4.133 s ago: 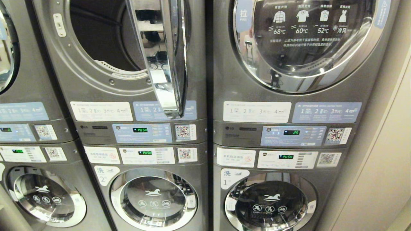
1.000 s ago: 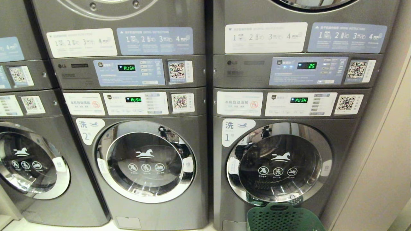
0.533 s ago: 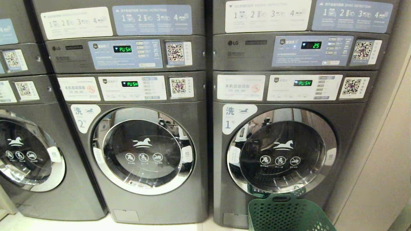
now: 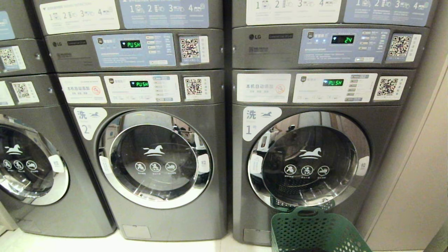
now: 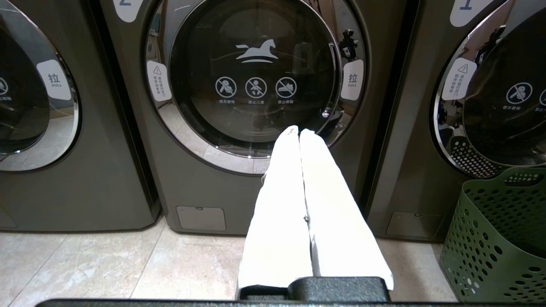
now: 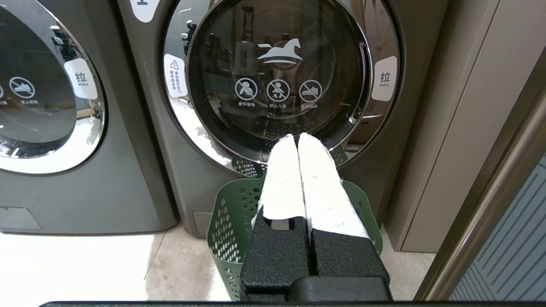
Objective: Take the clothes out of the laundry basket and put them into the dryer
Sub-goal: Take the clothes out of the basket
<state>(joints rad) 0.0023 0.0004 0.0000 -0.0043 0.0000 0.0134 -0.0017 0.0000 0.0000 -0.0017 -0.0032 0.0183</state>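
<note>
Head view faces a row of dark grey stacked front-load machines. Green perforated plastic laundry basket (image 4: 315, 231) stands on the pale tiled floor (image 5: 106, 264), just in front of the right-hand grey washer marked 1 (image 4: 308, 161), round door closed. Basket contents not visible. Middle grey washer marked 2 (image 4: 155, 159) also closed. Upper dryer control panel (image 4: 134, 50) reads PUSH; dryer drums are out of frame. Left gripper (image 5: 299, 133), white-wrapped jaws clenched together, empty, points at washer 2's door. Right gripper (image 6: 297, 138), jaws clenched, empty, hangs over the basket facing washer 1. Beige wall panel (image 4: 413, 175) at far right.
</note>
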